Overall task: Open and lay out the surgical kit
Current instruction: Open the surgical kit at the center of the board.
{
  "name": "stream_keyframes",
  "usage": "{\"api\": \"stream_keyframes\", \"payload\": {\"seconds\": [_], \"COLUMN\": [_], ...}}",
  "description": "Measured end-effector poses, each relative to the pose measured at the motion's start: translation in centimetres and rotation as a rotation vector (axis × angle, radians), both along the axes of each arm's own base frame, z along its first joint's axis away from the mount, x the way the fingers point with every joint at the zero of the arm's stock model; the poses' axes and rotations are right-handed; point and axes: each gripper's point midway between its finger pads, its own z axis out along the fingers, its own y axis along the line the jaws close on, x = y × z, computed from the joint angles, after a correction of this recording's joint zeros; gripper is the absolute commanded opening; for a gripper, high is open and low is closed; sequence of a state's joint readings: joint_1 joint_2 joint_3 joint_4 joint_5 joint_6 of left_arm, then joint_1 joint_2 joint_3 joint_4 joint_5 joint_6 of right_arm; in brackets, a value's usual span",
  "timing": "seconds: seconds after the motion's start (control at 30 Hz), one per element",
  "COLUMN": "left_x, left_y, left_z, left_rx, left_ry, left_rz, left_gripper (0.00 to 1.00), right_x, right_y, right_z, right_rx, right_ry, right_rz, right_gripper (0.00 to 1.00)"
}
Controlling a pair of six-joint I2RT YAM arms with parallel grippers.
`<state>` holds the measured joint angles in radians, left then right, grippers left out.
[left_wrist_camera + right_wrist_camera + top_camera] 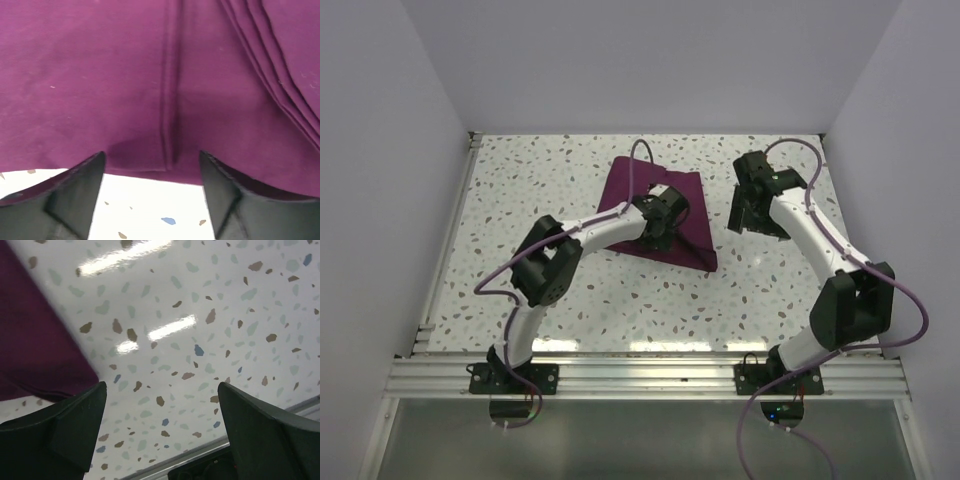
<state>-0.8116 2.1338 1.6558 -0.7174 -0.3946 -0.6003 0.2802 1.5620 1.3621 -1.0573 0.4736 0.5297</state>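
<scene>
The surgical kit is a folded dark purple cloth wrap lying mid-table. Its tray and steel tools are hidden inside. My left gripper is open and low over the wrap's near edge. In the left wrist view the cloth fills the frame, with a hemmed seam running down to the edge between my open fingers; folded layers show at the upper right. My right gripper is open and empty, hovering over bare table right of the wrap. The right wrist view shows a corner of the cloth at the left.
The speckled terrazzo table has white walls on three sides and a metal rail along the near edge. A rail also shows at the bottom of the right wrist view.
</scene>
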Motion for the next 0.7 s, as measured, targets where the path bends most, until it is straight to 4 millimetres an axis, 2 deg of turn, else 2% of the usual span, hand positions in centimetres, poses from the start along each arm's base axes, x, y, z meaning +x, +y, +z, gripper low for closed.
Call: {"api": "stream_keyframes", "payload": {"seconds": [0.1,0.13,0.2,0.37,0.47,0.53,0.6,0.63,0.7], "left_x": [0.3,0.4,0.4,1.0,1.9,3.1,4.9,5.8,8.2], "left_y": [0.8,1.2,1.9,2.5,2.1,1.6,1.9,2.5,5.0], "left_z": [-0.4,-0.7,-1.2,-1.0,0.2,2.1,5.1,6.6,10.8], "left_rx": [0.01,0.016,0.018,0.02,-0.003,-0.046,-0.12,-0.153,-0.234], "left_ry": [-0.006,-0.002,0.012,0.014,0.005,-0.02,-0.058,-0.079,-0.142], "left_rz": [0.032,0.036,0.05,0.048,0.033,0.028,0.049,0.066,0.115], "left_gripper": [0.52,0.3,0.02,0.0,0.0,0.0,0.0,0.0,0.0], "right_x": [0.8,1.4,2.5,5.2,7.8,9.5,10.5,11.0,11.8], "right_y": [1.5,2.1,3.4,6.2,7.9,9.2,10.3,11.1,12.5], "right_z": [1.8,2.6,3.9,6.2,6.1,5.1,3.7,3.0,1.8], "right_rx": [0.08,0.111,0.172,0.285,0.332,0.357,0.37,0.376,0.386], "right_ry": [-0.049,-0.074,-0.125,-0.196,-0.203,-0.187,-0.154,-0.137,-0.111], "right_rz": [0.045,0.063,0.098,0.169,0.197,0.214,0.23,0.24,0.261], "right_gripper": [0.94,0.93,0.92,0.89,0.88,0.88,0.88,0.88,0.88]}}
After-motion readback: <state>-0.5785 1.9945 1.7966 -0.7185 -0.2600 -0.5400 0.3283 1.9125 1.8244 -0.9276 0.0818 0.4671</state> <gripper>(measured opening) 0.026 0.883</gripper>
